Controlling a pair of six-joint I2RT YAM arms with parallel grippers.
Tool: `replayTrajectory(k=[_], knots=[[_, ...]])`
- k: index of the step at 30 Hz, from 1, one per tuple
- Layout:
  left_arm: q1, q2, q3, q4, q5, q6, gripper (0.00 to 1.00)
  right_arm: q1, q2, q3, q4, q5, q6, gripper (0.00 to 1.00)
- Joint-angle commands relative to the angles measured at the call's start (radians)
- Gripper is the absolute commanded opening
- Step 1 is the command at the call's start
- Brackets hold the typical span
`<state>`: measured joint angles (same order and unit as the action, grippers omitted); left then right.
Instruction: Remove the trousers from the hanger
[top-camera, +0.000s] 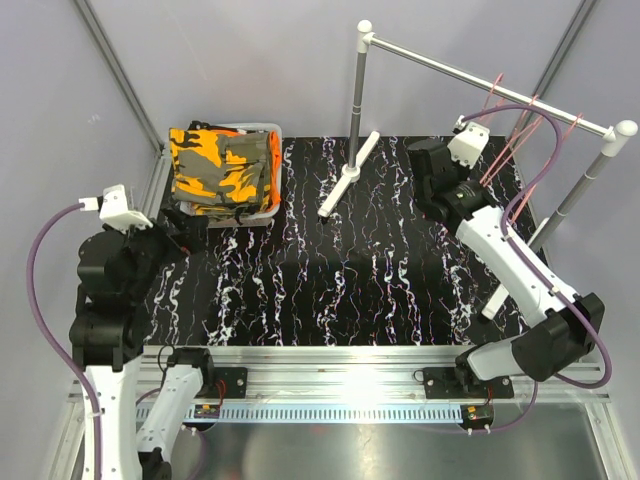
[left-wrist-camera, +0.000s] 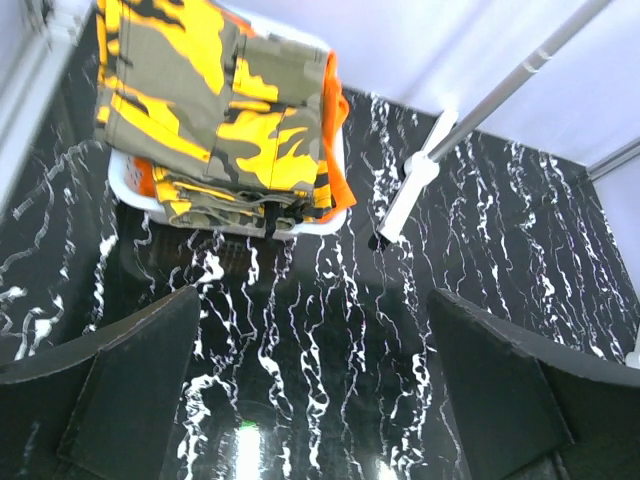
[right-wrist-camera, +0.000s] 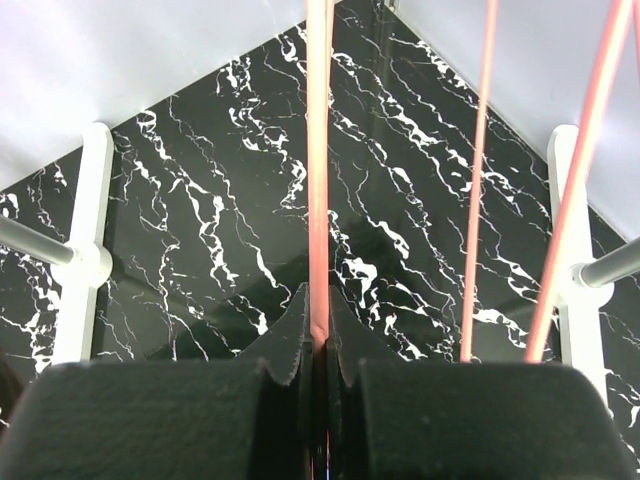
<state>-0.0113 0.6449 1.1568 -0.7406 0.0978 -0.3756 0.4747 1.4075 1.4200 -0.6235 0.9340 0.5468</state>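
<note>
- Three pink hangers (right-wrist-camera: 481, 180) hang on the rack (top-camera: 480, 78) with no cloth showing on any of them, so the removal looks done or all but done
- The camouflage trousers (top-camera: 222, 165) lie folded on top of a stack in a white bin (left-wrist-camera: 330, 222), well to the left of the rack, beyond its left post
- A bright orange pair (left-wrist-camera: 337, 130) shows only as an edge under the camouflage pair, in that same bin left of the rack
- The right hand (right-wrist-camera: 318, 345) is up at the rack, clamped tight on the thin bar of one hanger (right-wrist-camera: 318, 150); all that seems left is to let go and draw clear
- The left hand (left-wrist-camera: 312, 310) hovers spread wide with nothing in it, over the bench (top-camera: 380, 260), left of the rack and just short of the bin
- Hidden: the lower layers of the stack, so no black speckled pair can be made out; the hangers' lower ends are cut off in the right wrist view
</note>
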Motion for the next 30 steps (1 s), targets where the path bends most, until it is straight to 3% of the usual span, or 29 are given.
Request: replayTrajectory(k=[1, 2, 4, 7, 9, 12, 13, 16, 24, 30], knots=[[-0.001, -0.019, -0.028, 0.014, 0.023, 0.056, 0.99, -0.004, -0.004, -0.004, 0.081, 0.039, 0.035, 0.05], [-0.001, -0.019, -0.025, -0.017, 0.013, 0.066, 0.99, -0.005, -0.002, -0.009, 0.079, 0.037, 0.041, 0.13], [-0.001, -0.021, -0.02, -0.042, 0.0, 0.087, 0.99, -0.005, -0.013, -0.007, 0.071, 0.026, 0.047, 0.43], [-0.001, -0.045, -0.019, -0.075, -0.03, 0.104, 0.99, -0.005, -0.033, 0.019, 0.039, 0.008, 0.039, 0.65], [-0.006, -0.053, -0.012, -0.094, -0.049, 0.115, 0.99, -0.005, -0.062, 0.046, 0.012, -0.017, 0.027, 0.69], [-0.012, -0.067, -0.008, -0.109, -0.087, 0.118, 0.99, -0.004, -0.134, 0.06, 0.011, -0.139, -0.045, 0.88], [-0.013, -0.073, -0.008, -0.111, -0.095, 0.115, 0.99, -0.005, -0.156, 0.062, 0.005, -0.179, -0.095, 0.99], [-0.016, -0.09, -0.02, -0.112, -0.18, 0.121, 0.99, -0.004, -0.249, 0.066, -0.027, -0.352, -0.191, 1.0], [-0.067, -0.218, -0.075, -0.086, -0.182, 0.221, 0.99, -0.005, -0.496, 0.062, -0.264, -0.631, -0.312, 1.0], [-0.13, -0.277, -0.077, -0.137, -0.202, 0.257, 0.99, -0.005, -0.66, 0.01, -0.442, -0.678, -0.364, 0.99]])
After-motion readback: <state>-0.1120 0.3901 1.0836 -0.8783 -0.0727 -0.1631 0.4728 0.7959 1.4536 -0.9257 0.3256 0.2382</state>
